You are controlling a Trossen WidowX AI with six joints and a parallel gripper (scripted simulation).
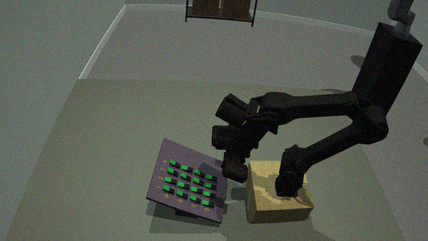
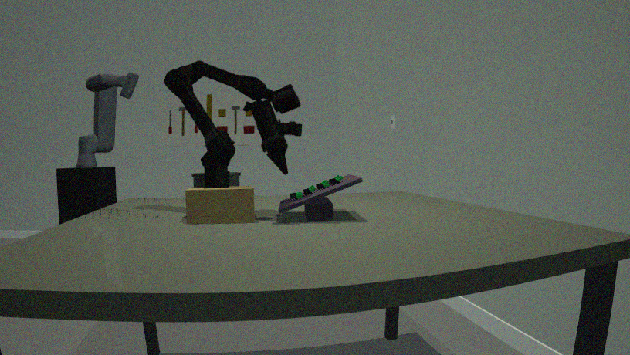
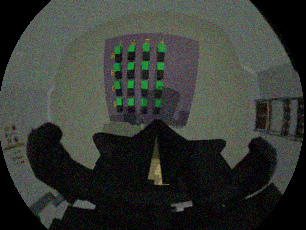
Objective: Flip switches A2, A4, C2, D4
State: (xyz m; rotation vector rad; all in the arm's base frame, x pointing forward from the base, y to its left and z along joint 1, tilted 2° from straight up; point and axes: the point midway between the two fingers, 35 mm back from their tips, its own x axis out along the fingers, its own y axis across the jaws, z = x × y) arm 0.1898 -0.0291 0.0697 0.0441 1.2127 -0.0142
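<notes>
Exterior — panel [image 2: 324,187] below closed gripper [image 2: 282,168]

Matte black arm [image 1: 317,105], 6 joints, blocky links, tapered gripper [image 2: 282,167]

Black arm [image 2: 207,114] rises from its base, upper link leaning back, elbow [image 2: 176,79] high, forearm [image 2: 233,83] running fwd & slightly down to the wrist [image 2: 284,99]. Gripper [image 2: 282,170] hangs below the wrist, pointing steeply down & a bit fwd, in the air. Fingers pressed together to a narrow point, nothing btwn them
</notes>
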